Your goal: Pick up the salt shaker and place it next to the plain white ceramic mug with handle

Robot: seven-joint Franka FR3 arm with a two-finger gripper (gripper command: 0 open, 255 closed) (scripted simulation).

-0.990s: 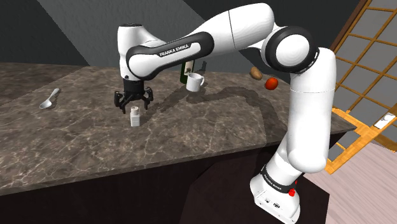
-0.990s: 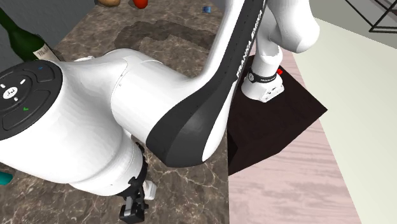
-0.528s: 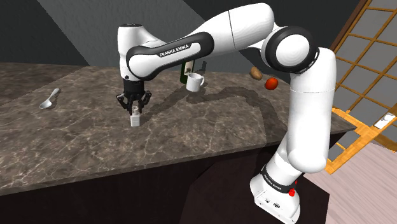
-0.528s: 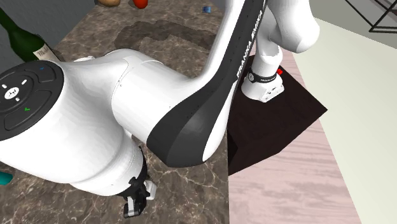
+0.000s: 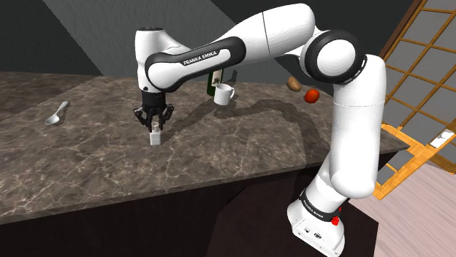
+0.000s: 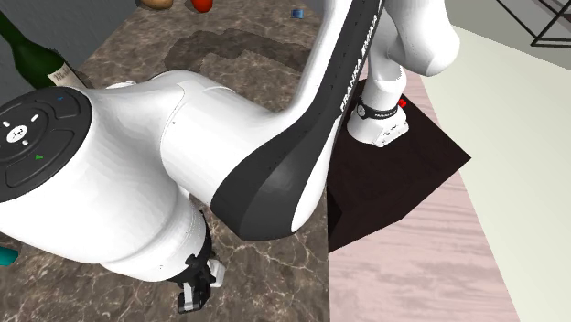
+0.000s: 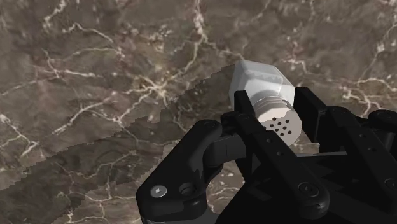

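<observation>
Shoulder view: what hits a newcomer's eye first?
The big white arm arching over the dark marble counter. Its black gripper is clamped on the small salt shaker mid-counter. The white mug stands apart, near the counter's far edge.

Wide, close, wrist views; shared counter [image 5: 88, 160]
</observation>
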